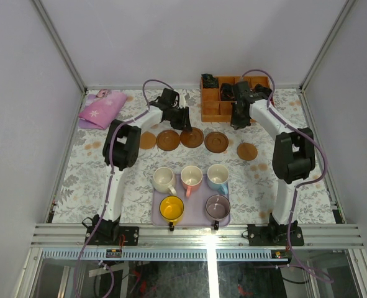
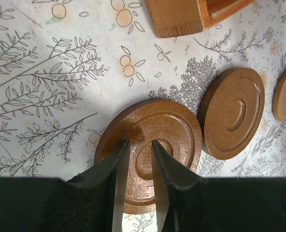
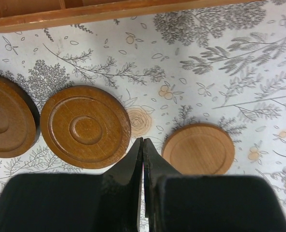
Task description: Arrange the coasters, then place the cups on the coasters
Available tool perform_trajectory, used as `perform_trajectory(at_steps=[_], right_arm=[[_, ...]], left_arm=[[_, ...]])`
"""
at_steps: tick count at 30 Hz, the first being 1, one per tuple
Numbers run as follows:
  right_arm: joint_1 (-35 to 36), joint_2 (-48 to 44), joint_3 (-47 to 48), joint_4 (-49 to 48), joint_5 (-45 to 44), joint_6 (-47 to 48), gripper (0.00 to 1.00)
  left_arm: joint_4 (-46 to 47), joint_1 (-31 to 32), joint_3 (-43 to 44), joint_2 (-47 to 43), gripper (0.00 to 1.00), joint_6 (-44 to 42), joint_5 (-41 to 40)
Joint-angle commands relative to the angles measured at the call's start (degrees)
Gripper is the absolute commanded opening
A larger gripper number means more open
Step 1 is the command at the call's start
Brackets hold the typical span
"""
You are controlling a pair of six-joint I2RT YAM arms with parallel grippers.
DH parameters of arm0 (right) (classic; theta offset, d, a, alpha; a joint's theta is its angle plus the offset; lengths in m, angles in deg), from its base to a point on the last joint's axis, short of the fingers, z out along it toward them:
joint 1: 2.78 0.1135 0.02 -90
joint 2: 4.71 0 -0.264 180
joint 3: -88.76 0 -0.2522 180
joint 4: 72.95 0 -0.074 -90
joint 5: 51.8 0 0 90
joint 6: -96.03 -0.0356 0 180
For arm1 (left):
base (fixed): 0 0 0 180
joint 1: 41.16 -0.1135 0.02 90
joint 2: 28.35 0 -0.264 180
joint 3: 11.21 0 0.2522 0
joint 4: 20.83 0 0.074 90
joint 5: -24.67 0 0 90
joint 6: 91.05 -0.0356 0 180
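Several brown coasters lie in a row on the floral cloth: (image 1: pixel 147 140), (image 1: pixel 168 140), (image 1: pixel 193 138), (image 1: pixel 216 142), and a paler one (image 1: pixel 247 151). My left gripper (image 1: pixel 182 123) hovers over a ringed coaster (image 2: pixel 179 133); its jaws (image 2: pixel 139 143) stand slightly open with nothing between them. Two more coasters (image 2: pixel 232 112) (image 2: pixel 285 92) lie to its right. My right gripper (image 1: pixel 238 121) (image 3: pixel 143 140) is shut and empty, above the cloth between a dark coaster (image 3: pixel 84 126) and the pale coaster (image 3: pixel 198 149). The cream (image 1: pixel 164 179), pink (image 1: pixel 191 177), blue (image 1: pixel 218 176), yellow (image 1: pixel 171 209) and purple-grey (image 1: pixel 217 207) cups stand on a lavender tray (image 1: pixel 194 217).
An orange-brown compartmented wooden box (image 1: pixel 211 110) (image 2: pixel 176 19) (image 3: pixel 109 14) stands just behind the coaster row, close to both grippers. A pink flowered cloth (image 1: pixel 102 108) lies at the back left. Metal frame rails run along the table's edges.
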Motion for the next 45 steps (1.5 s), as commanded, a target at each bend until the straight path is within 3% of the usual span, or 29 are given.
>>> perform_trajectory(at_steps=[1, 20, 45], right_arm=[[0.0, 2.6, 0.4, -2.1, 5.9, 0.7, 0.0], [0.1, 8.2, 2.1, -5.1, 14.3, 0.4, 0.0], [2.7, 9.1, 1.2, -4.8, 16.9, 2.9, 0.0]], left_arm=[[-1.2, 0.2, -3.8, -0.1, 0.25, -1.1, 1.3], [-1.7, 3.6, -13.1, -3.3, 0.24, -2.0, 1.7], [-1.4, 5.3, -15.7, -4.5, 0.24, -1.6, 2.4]])
